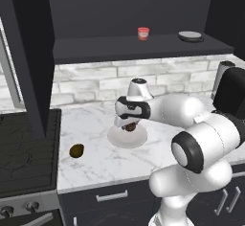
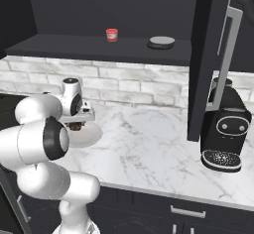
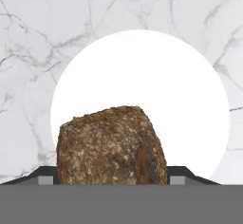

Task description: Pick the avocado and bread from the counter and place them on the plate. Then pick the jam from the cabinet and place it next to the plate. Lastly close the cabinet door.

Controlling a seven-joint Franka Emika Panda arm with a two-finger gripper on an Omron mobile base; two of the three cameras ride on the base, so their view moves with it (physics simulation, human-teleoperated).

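The white marble counter (image 1: 100, 160) carries the plate (image 1: 118, 139), the avocado (image 1: 76, 150) and a coffee machine (image 2: 225, 134).

A pale brick backsplash (image 1: 95, 84) backs the worktop, with what looks like a stove (image 1: 24, 148) at left.

Two base views flanking the arm share the counter (image 1: 100, 160), hand view close above plate (image 3: 142, 76)

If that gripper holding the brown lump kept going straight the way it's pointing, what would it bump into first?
Probably the plate: the gripper, shut on the bread, points down over it. How high the bread hangs above it is unclear.
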